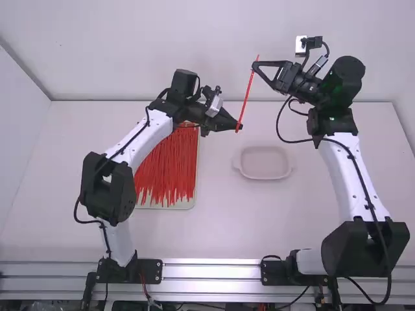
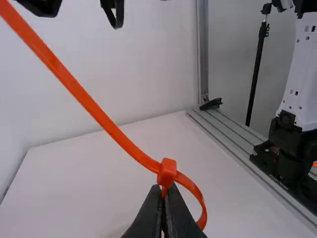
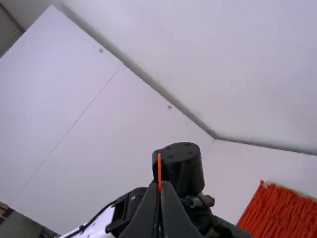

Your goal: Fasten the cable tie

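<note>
I'm holding the thin orange plastic cable tie [image 1: 247,97] above the white bench [image 1: 292,214], far of centre. The left jaws nip it tight just below its square head [image 2: 167,171], and the right jaws clamp the tail tip. It looks light, springy and slick, so I'd grip the flat faces.

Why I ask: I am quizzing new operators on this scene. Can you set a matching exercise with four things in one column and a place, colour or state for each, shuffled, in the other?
Things
1. left gripper
2. right gripper
3. bowl
4. pile of spare ties

Places and states
A. white, resting on the table
B. shut on the tail end of the raised tie
C. red, spread on a board
D. shut on the raised tie beside its head

Pairs: 1-D, 2-B, 3-A, 4-C.
</note>
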